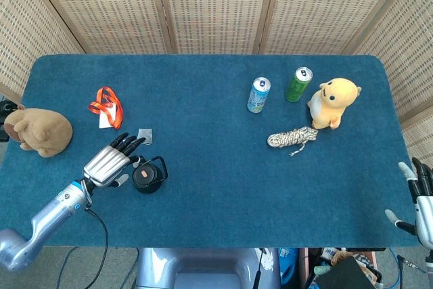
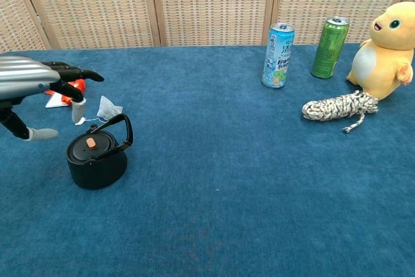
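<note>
A small black kettle (image 1: 148, 175) (image 2: 98, 155) with an orange lid knob stands on the blue table (image 1: 216, 187). My left hand (image 1: 110, 162) (image 2: 34, 89) hovers just left of it, fingers spread and holding nothing, fingertips reaching toward the tea bag (image 1: 144, 135) (image 2: 107, 108). An orange lanyard (image 1: 105, 107) (image 2: 63, 87) lies farther back. My right hand (image 1: 422, 195) is at the table's front right corner, open and away from everything.
A brown plush (image 1: 38, 130) sits at the left edge. At the back right are a blue can (image 1: 258, 95) (image 2: 278, 55), a green can (image 1: 298, 84) (image 2: 329, 47), a yellow plush (image 1: 333, 103) (image 2: 386, 48) and a coiled rope (image 1: 292, 138) (image 2: 340, 106).
</note>
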### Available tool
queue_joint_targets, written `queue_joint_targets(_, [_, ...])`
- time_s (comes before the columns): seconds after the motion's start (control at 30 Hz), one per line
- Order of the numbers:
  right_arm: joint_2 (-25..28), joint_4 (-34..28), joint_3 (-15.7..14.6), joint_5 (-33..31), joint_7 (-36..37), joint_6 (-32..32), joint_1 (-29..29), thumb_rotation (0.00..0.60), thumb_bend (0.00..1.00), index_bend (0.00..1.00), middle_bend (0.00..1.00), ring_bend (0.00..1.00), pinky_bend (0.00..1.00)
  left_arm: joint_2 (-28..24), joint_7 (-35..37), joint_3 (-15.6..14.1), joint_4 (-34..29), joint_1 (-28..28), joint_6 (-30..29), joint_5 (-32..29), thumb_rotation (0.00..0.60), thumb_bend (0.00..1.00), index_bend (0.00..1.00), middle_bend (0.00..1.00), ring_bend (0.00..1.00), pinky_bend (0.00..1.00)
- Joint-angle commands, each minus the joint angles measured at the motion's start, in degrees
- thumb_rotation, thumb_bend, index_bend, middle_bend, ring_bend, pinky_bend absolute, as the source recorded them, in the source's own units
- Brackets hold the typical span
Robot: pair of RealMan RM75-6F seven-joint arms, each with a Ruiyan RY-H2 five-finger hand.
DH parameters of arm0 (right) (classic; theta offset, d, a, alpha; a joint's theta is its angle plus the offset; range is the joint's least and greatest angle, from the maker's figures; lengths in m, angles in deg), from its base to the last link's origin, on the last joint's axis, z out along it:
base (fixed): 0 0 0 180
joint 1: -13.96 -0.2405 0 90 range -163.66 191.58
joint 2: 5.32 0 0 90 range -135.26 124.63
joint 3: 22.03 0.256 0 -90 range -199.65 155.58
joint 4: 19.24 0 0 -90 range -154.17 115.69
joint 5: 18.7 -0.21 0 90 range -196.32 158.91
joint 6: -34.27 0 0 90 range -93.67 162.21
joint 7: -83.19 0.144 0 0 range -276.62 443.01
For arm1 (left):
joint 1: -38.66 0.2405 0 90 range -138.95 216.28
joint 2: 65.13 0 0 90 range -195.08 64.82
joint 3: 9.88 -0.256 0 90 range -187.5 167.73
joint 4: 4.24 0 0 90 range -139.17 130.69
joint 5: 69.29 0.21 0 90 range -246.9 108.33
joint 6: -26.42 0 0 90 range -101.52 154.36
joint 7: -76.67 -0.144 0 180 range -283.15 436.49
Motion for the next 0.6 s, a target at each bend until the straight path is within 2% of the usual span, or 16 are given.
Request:
queue_joint_targets(0.03, [0.0,0.0,0.0,-0.1,0.1,-0.1,0.0,0.600,0.00,0.00,0.00,0.00,0.00,1.5,-0.8,-0.3,0.9,-0.9,1.0,-1.3,0.600,0.37,0.43,0.00,0.00,0.00])
queue_joint_targets(0.27, [-0.1,0.3,-0.1,-0.3,0.2,-0.5,-0.1,0.600,0.00,0.00,0.00,0.00,0.00,4.9,-1.1,-0.9,3.4,-1.9,0.6,-2.2,0.600,0.37,0.43,0.00,0.00,0.00])
queue_joint_targets(0.6, [0.2,0.6,0.0,-0.7,1.0,-0.7,-0.2,0.600,0.00,0.00,0.00,0.00,0.00,7.3,-4.2,-1.6,4.3,-2.9,0.6,-4.8,0.600,0.37,0.43,0.00,0.00,0.00])
